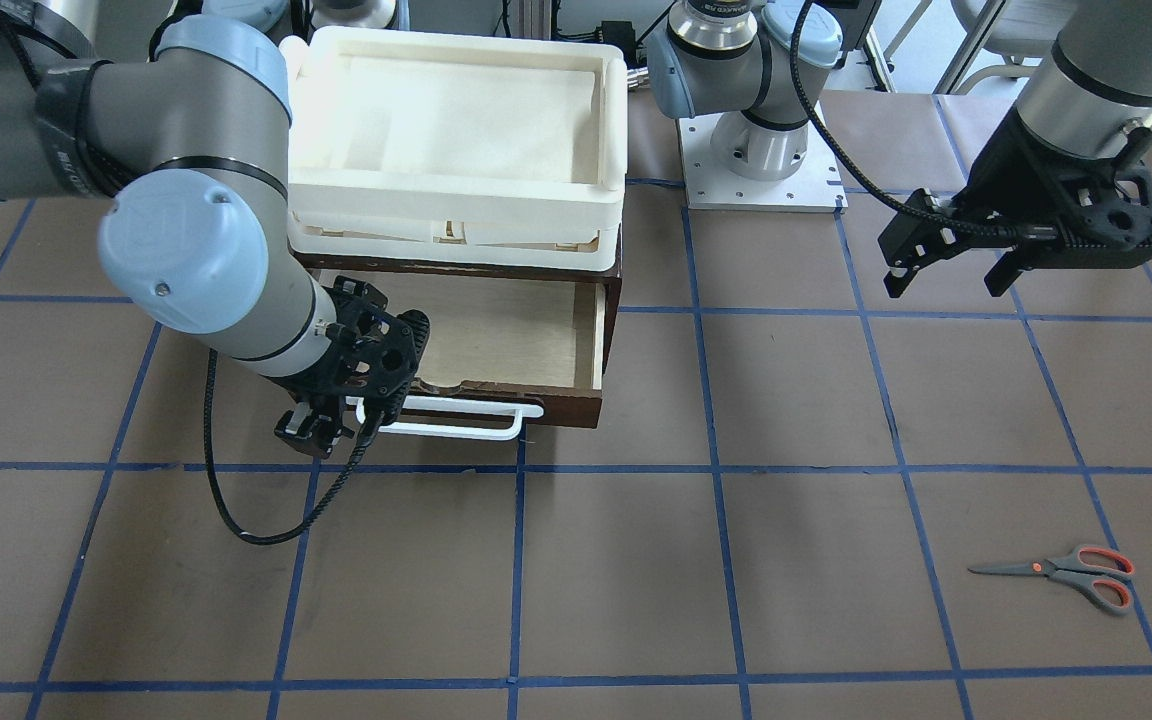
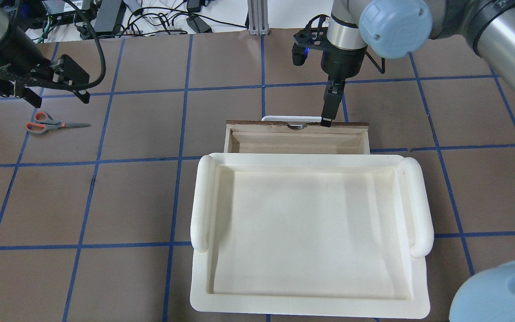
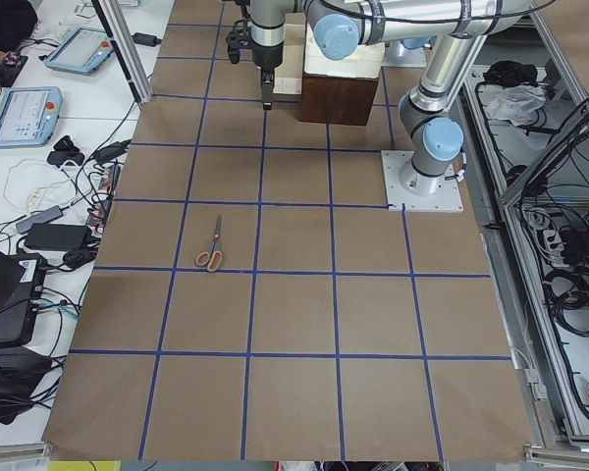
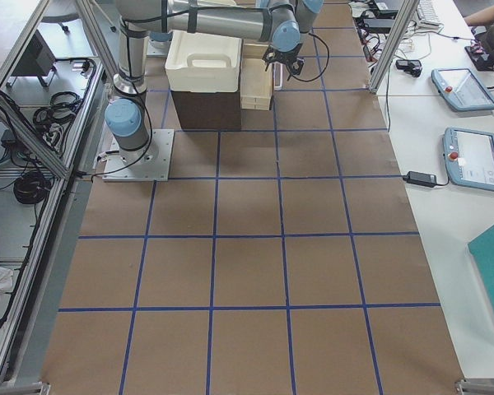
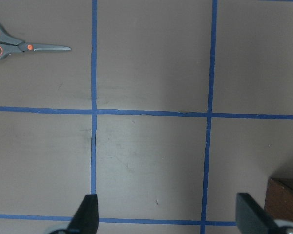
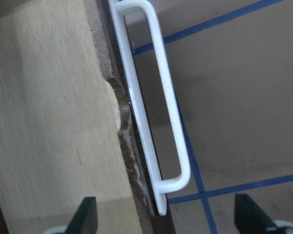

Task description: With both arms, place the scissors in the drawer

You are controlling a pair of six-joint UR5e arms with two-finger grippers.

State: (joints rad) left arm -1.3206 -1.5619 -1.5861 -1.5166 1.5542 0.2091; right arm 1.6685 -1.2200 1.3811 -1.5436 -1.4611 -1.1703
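Observation:
The scissors (image 1: pixel 1066 572) lie flat on the brown table, far from the drawer; they also show in the overhead view (image 2: pixel 52 126) and at the top left of the left wrist view (image 5: pixel 19 46). My left gripper (image 1: pixel 946 285) hangs open and empty above the table, a short way from the scissors. The dark brown drawer (image 1: pixel 496 340) is pulled open and its pale plywood inside is empty. My right gripper (image 2: pixel 327 120) is open above one end of the white bar handle (image 6: pixel 151 97), which sits well below the spread fingers, not clamped.
A cream-white plastic tray (image 2: pixel 199 201) sits on top of the cabinet that holds the drawer. The left arm's base plate (image 1: pixel 761 190) stands beside the cabinet. Blue tape lines grid the table.

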